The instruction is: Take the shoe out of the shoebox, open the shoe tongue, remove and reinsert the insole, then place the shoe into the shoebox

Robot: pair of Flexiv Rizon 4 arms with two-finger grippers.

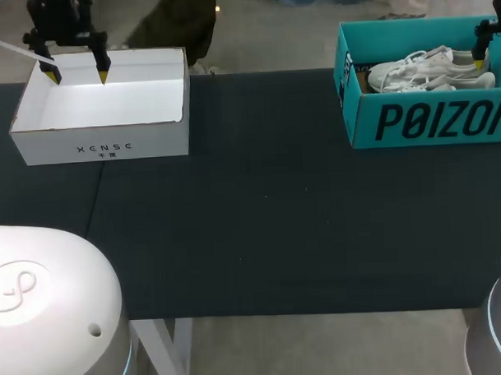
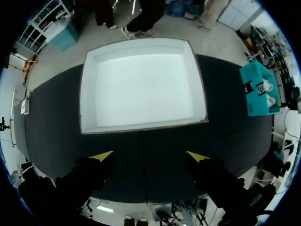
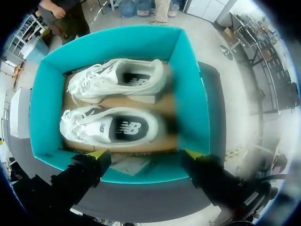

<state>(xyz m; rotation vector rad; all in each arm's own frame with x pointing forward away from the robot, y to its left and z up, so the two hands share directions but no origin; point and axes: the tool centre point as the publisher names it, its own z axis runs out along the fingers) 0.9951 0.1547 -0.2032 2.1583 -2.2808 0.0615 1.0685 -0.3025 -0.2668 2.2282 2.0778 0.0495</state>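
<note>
fingers of the right arm [image 3: 96,154] wide apart and holding nothing, hanging over the near wall of the teal shoebox [image 3: 190,94], where two white shoes lie side by side — the near shoe [image 3: 113,128] just ahead of the tips, the far shoe [image 3: 117,80] beyond it. fingers of the left arm [image 2: 103,155] spread and empty, up by the white box [image 2: 141,84] at the other end of the bench [image 1: 260,220]. best to drop straight past the wall, straddle the near shoe's heel, one finger in the opening and one behind, close without snagging the far shoe — then lift level.
</note>
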